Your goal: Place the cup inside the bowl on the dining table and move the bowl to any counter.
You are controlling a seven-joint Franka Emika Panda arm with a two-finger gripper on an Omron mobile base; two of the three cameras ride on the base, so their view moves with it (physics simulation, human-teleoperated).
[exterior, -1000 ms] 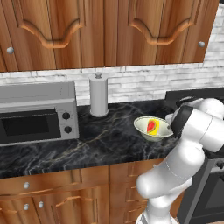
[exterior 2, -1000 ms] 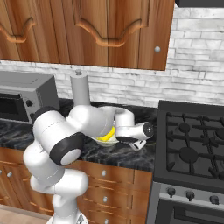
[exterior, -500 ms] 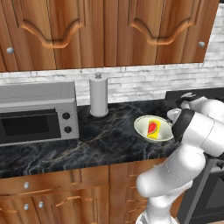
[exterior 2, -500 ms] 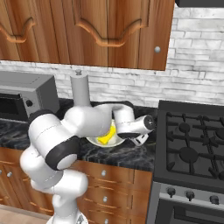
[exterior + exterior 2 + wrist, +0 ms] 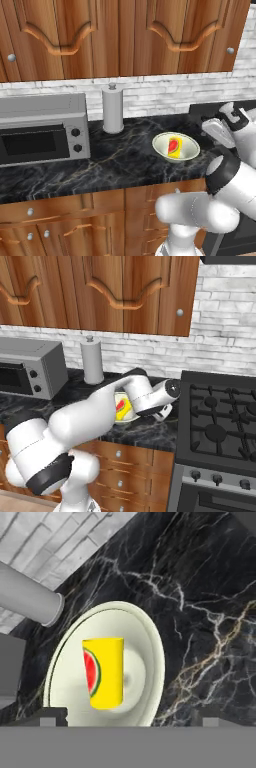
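Pincer [image 5: 128, 721] has sprung apart and let go: the bowl [image 5: 145, 662] sits just ahead on the bench [image 5: 210, 587], cup [image 5: 105, 672] inside. Job looks done.

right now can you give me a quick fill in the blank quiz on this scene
1. The cup lies inside the ____.
2. The bowl rests on the black marble ____.
3. The picture on the cup shows a slice of ____.
4. Left of the paper towel roll stands a grey ____.

Missing words: bowl; counter; watermelon; microwave
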